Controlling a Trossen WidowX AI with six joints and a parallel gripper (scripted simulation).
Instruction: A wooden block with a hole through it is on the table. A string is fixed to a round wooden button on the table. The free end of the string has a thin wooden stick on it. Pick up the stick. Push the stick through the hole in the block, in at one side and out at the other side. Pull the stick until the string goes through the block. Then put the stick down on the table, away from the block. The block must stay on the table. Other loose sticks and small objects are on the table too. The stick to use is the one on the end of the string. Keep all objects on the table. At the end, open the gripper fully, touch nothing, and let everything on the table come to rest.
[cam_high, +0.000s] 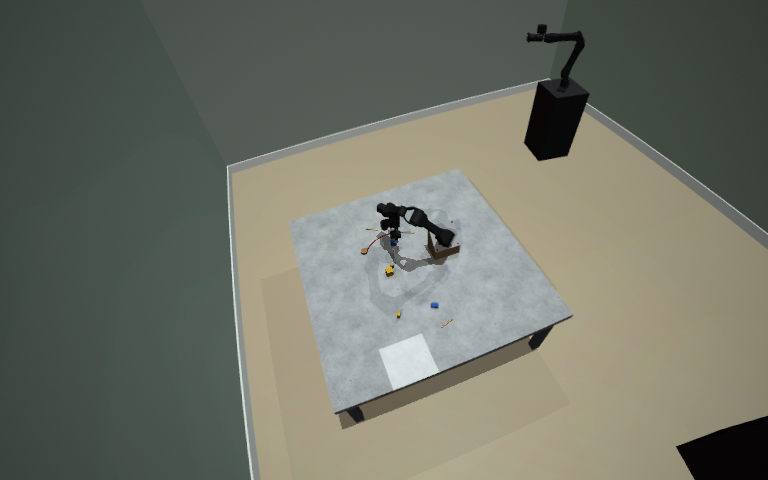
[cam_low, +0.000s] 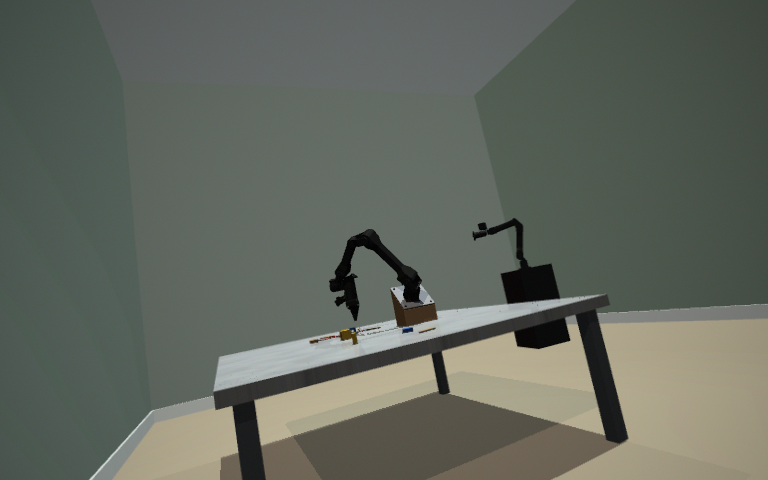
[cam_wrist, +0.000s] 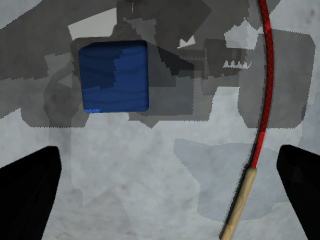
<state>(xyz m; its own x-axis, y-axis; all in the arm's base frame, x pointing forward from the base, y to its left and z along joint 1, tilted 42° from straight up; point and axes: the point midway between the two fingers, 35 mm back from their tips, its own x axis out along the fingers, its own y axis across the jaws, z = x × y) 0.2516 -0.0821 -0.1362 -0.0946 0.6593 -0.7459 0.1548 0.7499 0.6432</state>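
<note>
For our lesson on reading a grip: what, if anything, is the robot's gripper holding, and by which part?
Nothing is held. The gripper is open, and the stick on the red string is untouched between its fingers.

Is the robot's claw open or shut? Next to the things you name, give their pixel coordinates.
Open: the claw's (cam_high: 394, 237) (cam_low: 355, 319) (cam_wrist: 170, 155) two black fingers stand wide apart.
</note>
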